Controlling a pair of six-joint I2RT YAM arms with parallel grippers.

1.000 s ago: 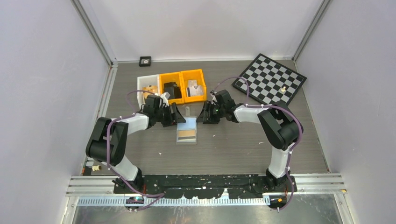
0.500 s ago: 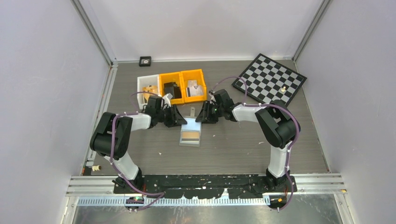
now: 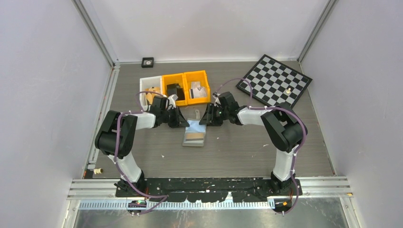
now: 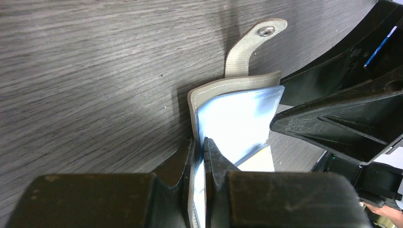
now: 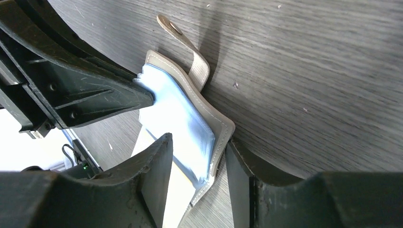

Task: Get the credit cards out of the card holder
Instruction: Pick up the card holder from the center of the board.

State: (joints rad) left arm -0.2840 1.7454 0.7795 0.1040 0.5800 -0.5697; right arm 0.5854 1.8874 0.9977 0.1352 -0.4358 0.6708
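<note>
- Card holder (image 3: 194, 133) is lying open on the table (image 3: 237, 147) between both arms, a tan credit card (image 4: 237, 118) still inside.
- Left hand (image 4: 199, 147) is pinching the holder's edge; right hand (image 5: 197, 156) is straddling the opposite edge, not clamped (jaws apart).
- Step: bracing the holder. Next calls for sliding one card free.

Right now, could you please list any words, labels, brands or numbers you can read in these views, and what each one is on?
None can be read.
The card holder and its snap tab show no print.
The pale blue plastic sleeve looks blank from here.
Contents of the orange bins are too small to tell.
</note>
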